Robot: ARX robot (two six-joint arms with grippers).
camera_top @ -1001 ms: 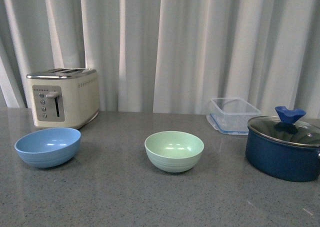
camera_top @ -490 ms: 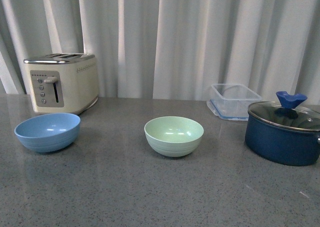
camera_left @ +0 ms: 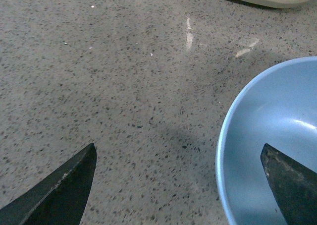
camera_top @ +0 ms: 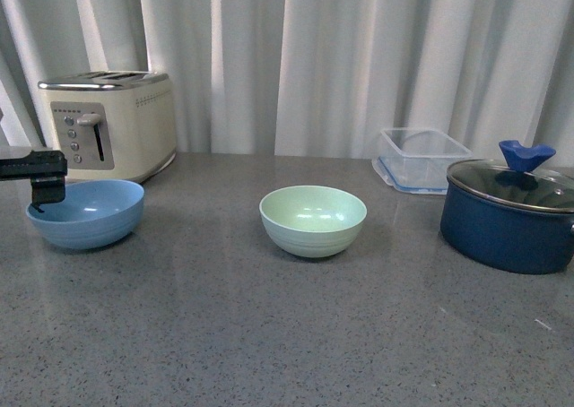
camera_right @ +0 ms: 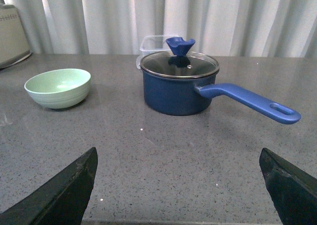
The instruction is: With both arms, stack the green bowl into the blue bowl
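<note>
Bowls sit apart on a grey speckled counter. In the front view the green bowl stands well to the right of the cream toaster and nearer the camera, and the blue bowl lies just in front of the toaster. The left gripper hangs wide open astride the blue bowl's rim, one finger inside and one outside, gripping nothing. The right gripper, likewise spread wide and empty, is far from the toaster and well short of the green bowl. Both bowls stand upright, mouths up. Being round, they have no long axis, so any stretch of rim should serve. The green bowl looks light, stiff and matte, probably plastic. A pinch across its thin rim seems the best hold, though a one-sided grip could tilt it.
</note>
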